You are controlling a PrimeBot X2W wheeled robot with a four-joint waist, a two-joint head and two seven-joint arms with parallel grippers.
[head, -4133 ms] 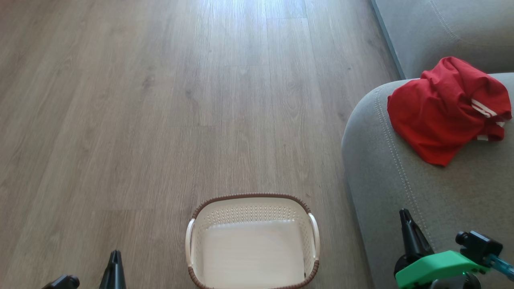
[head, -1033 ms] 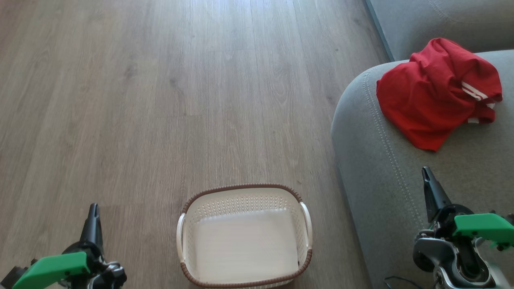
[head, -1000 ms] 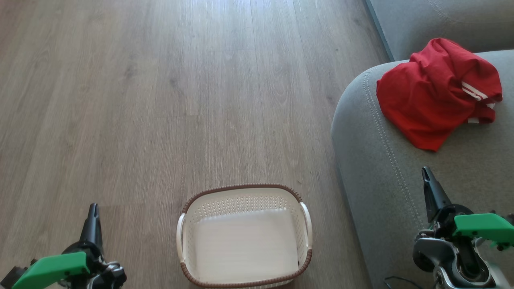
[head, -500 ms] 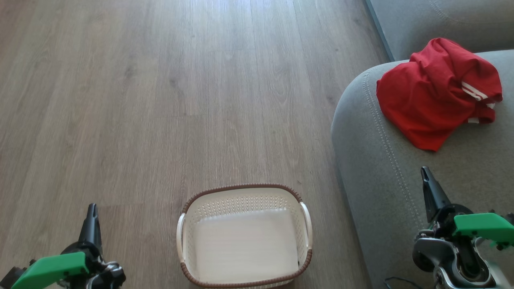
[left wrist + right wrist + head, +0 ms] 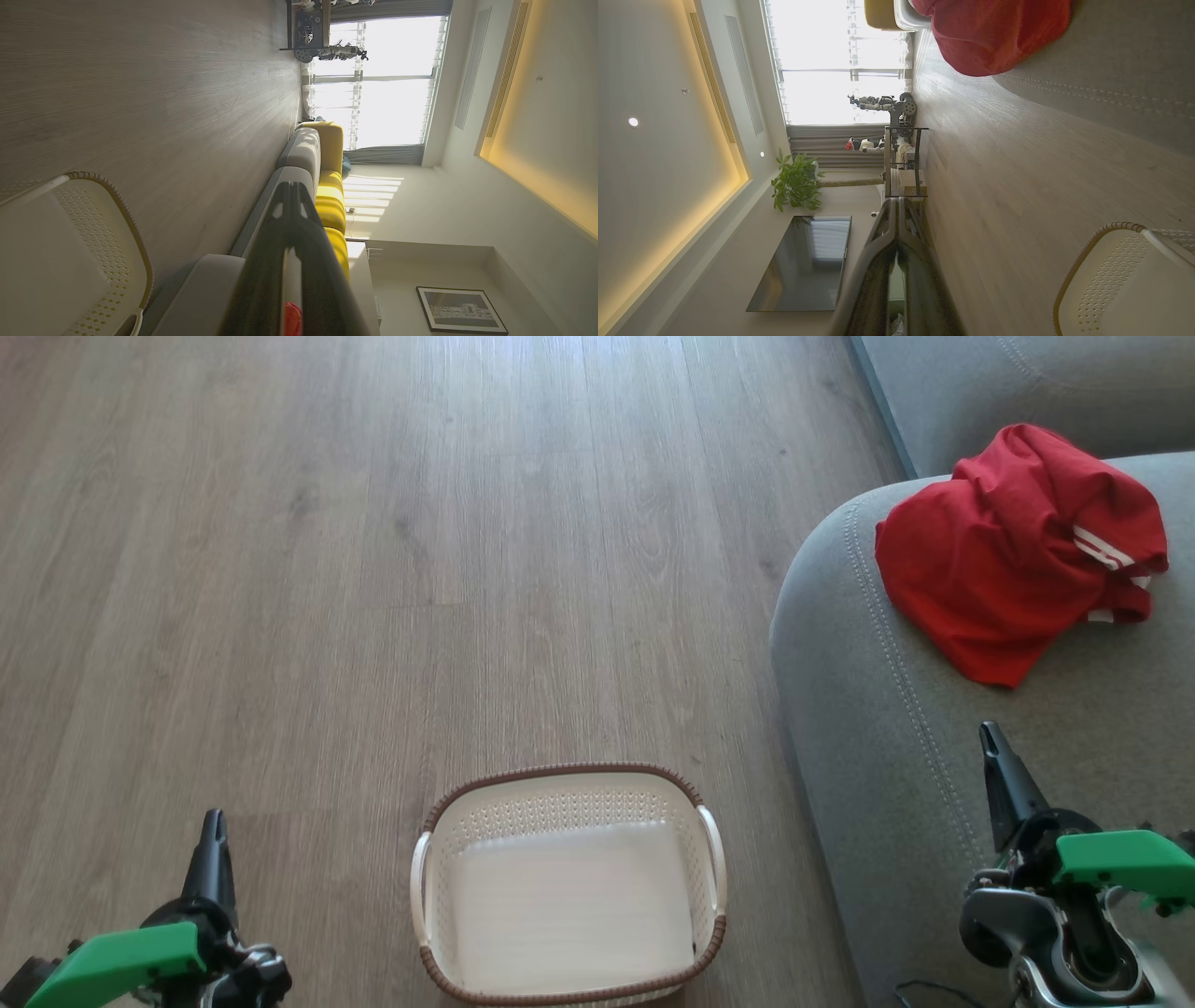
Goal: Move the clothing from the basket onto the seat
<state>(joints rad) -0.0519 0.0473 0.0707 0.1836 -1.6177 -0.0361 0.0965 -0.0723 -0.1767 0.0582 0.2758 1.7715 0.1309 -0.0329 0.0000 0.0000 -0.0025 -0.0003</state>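
The red clothing (image 5: 1013, 551) with white stripe trim lies bunched on the grey seat (image 5: 896, 747) at the right; the right wrist view shows the clothing (image 5: 994, 32) on the seat (image 5: 1125, 74) too. On the wooden floor at the bottom centre stands the off-white basket (image 5: 569, 782) with nothing inside; its rim also shows in the wrist views (image 5: 140, 261) (image 5: 1069, 270). My left gripper (image 5: 215, 821) is shut, low at the left of the basket, holding nothing. My right gripper (image 5: 988, 735) is shut over the seat's near part, below the clothing.
Wooden floor (image 5: 373, 569) stretches ahead and to the left. A second grey cushion (image 5: 1008, 392) sits behind the seat. Far off stand a metal rack (image 5: 903, 163), a potted plant (image 5: 796, 184), a dark screen (image 5: 803, 263), yellow sofa cushions (image 5: 331, 196) and a bright window.
Over four seconds the head camera shifted and both grippers rose further into view. In the last second nothing has visibly moved.
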